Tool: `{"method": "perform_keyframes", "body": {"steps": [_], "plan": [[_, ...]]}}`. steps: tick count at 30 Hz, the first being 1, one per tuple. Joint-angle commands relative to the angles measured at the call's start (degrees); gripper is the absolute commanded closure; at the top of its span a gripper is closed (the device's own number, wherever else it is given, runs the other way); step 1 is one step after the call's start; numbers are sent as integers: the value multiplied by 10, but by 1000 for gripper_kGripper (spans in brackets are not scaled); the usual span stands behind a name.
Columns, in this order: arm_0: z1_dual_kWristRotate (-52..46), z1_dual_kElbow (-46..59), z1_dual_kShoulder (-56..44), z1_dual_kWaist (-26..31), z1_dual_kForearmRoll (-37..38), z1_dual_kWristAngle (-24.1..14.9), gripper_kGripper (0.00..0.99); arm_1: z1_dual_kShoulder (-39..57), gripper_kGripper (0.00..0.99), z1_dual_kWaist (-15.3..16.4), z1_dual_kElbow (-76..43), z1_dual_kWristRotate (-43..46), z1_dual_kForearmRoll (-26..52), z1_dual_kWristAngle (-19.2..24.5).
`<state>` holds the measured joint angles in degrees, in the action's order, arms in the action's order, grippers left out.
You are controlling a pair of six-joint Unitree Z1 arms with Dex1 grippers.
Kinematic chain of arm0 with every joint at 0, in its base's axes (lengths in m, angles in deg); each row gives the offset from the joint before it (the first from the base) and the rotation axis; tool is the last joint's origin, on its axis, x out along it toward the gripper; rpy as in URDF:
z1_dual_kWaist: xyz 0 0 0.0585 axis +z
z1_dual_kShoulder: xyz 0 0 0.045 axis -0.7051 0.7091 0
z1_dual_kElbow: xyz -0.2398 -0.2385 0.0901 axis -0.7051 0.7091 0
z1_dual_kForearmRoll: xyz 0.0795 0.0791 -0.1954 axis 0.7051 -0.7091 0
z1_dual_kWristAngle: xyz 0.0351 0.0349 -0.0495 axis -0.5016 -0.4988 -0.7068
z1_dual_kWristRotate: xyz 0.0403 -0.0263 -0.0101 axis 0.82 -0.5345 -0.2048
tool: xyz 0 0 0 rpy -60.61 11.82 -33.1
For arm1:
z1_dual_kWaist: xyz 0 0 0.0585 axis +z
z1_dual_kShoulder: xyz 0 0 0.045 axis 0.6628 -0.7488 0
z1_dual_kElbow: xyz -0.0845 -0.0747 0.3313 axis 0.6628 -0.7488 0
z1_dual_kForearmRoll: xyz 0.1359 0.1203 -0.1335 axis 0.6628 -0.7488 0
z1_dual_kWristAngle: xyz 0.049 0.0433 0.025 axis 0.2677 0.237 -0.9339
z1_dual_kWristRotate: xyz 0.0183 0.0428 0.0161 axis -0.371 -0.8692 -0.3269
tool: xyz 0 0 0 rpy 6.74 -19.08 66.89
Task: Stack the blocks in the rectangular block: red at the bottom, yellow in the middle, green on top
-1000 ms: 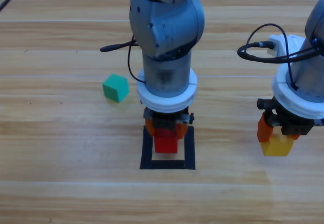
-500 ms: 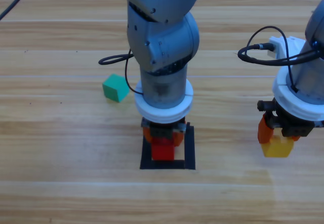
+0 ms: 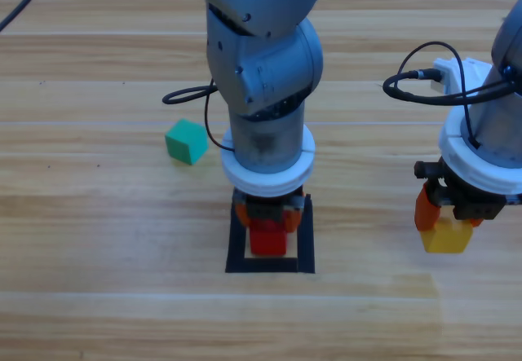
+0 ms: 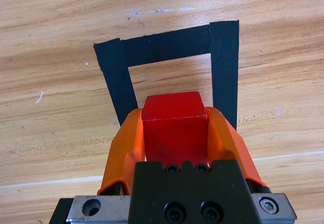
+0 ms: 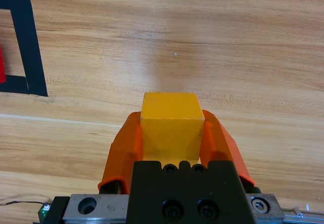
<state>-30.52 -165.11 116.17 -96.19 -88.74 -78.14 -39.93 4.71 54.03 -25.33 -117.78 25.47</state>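
Left gripper (image 3: pixel 267 224) stands inside the tape outline (image 3: pixel 305 243); one cube (image 3: pixel 186 141) lies to its left; right gripper (image 3: pixel 447 218) well off right.

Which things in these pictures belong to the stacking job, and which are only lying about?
Belonging to the job:
- red cube, held by the left gripper over the tape rectangle
- yellow cube, held by the right gripper beside the rectangle
- green cube, alone on the table

Lying about:
- nothing; only the wooden table itself

No readable text — none anywhere
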Motion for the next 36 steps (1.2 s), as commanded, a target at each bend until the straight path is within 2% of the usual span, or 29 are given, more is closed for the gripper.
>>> {"method": "perform_keyframes", "body": {"steps": [1,32,33,34,36], "plan": [[-7,-1,18,-16,10,-6,956,22,840,-10,-14,6,8,11],[2,-19,51,-16,12,-4,944,22,840,-10,-15,7,11,11],[2,-19,51,-16,12,-4,898,22,840,-10,-15,7,11,11],[8,-25,55,-16,12,-4,809,22,840,-10,-15,7,11,11],[14,-30,61,-16,12,6,554,22,840,-10,-16,7,12,11]]}}
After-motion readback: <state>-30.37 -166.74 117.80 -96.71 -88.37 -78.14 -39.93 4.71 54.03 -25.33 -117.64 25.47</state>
